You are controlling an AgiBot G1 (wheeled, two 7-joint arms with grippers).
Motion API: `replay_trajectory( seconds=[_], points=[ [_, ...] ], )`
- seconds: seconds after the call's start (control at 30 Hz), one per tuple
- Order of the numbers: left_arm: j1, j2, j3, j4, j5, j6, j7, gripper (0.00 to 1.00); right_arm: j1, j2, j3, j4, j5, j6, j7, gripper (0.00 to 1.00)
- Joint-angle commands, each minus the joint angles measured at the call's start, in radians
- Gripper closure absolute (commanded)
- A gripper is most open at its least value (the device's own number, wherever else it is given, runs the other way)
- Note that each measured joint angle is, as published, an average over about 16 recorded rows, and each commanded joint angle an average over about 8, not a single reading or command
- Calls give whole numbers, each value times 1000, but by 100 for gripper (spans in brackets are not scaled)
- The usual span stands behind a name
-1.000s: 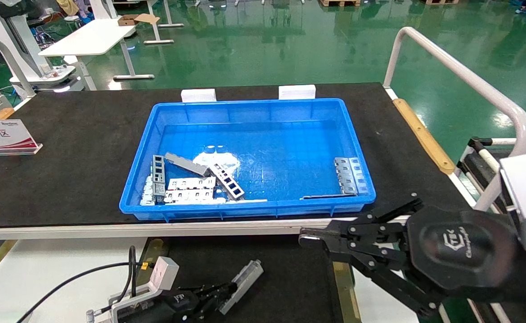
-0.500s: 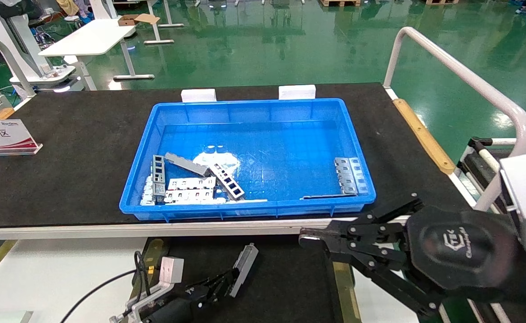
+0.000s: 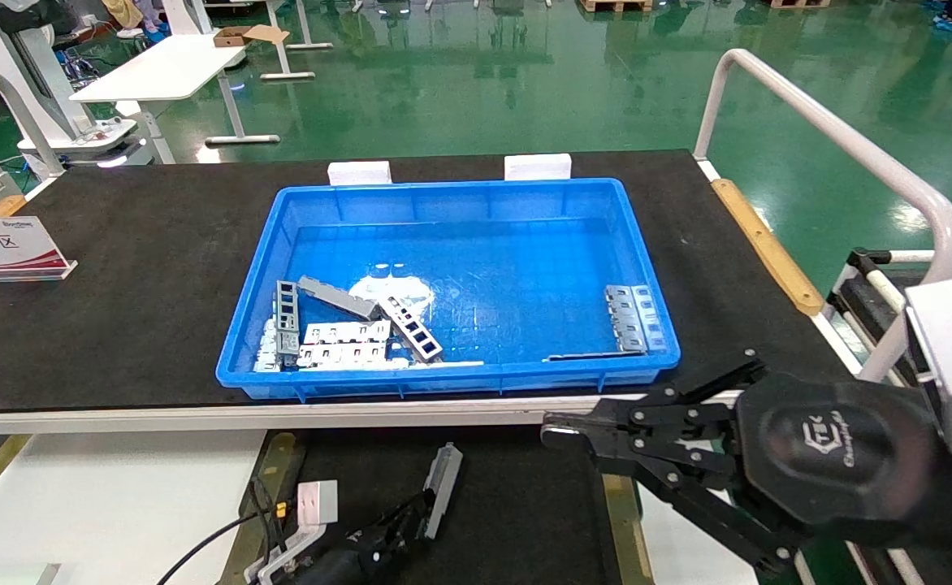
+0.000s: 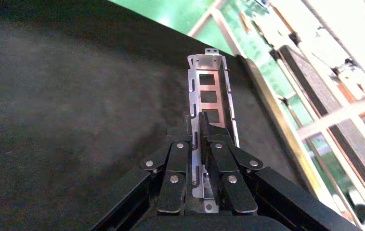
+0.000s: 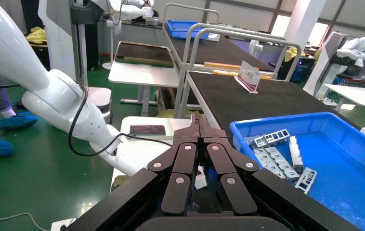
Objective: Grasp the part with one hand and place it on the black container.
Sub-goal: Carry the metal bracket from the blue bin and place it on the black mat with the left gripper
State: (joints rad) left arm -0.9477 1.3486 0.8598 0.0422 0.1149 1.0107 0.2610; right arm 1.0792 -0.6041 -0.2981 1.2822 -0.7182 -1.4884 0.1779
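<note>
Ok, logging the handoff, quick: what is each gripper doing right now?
Left gripper: shut on the part, over the black container.
Right gripper: shut, holding nothing, parked beside the blue bin.

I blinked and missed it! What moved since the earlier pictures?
The left gripper, still shut on the slim silver-grey metal channel strip, swung it more upright and lower over the flat black container. The right gripper and the blue plastic bin with its metal pieces stayed put.

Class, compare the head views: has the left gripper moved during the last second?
Yes. The left gripper, shut on the part, shifted toward the robot's right over the black container, judged against the blue bin.
</note>
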Motion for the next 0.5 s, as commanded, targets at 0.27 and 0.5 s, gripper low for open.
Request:
replay_trajectory(
  seconds=[0.27,0.5],
  points=[
    [35,3,-26,-98,-37,-126,-11,100,0,0,0,0,0,0,0,100],
    [75,-1,-41,-208,-71,-236,-11,100,0,0,-1,0,1,0,0,100]
  ],
)
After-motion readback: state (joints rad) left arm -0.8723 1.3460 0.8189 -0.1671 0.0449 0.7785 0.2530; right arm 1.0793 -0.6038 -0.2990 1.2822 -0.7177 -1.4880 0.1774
